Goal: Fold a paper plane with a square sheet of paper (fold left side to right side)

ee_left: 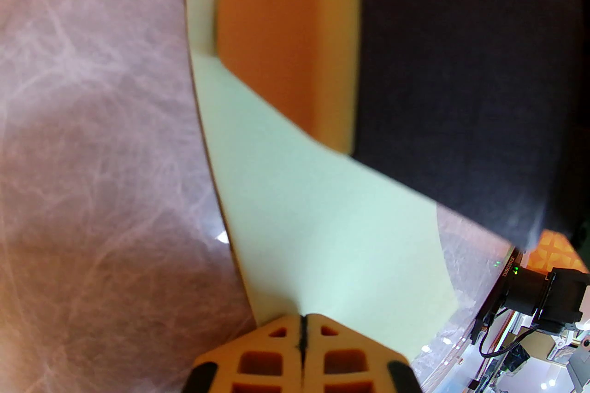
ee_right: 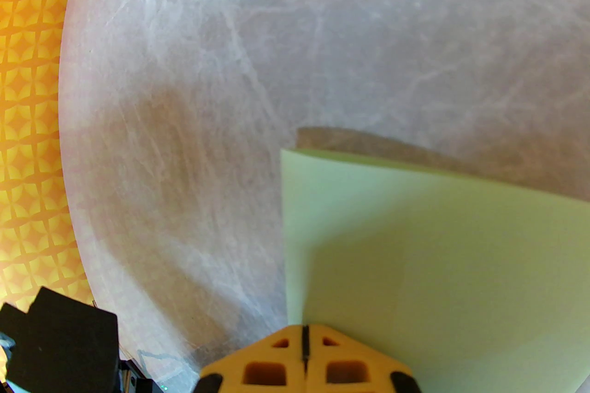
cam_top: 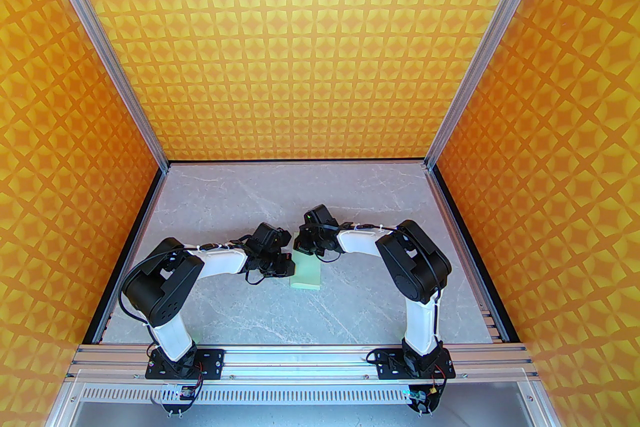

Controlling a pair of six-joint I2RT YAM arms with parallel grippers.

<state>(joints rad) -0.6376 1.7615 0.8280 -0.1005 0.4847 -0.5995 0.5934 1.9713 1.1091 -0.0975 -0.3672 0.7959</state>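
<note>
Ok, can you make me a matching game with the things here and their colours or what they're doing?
Things:
1. sheet of paper
2. table
3. back wall
4. left gripper

Matches:
A. grey marble
B. shut on the paper
C. pale green
D. orange and yellow pattern

Pairs: 1-C, 2-A, 3-D, 4-B

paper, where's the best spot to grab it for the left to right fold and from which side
Pinch the paper on its thin left edge, near a corner, coming in from the left. A flat sheet offers only edges, and this one looks lifted off the table, leaving room for a finger beneath. The left gripper and right gripper seem shut there.
</note>
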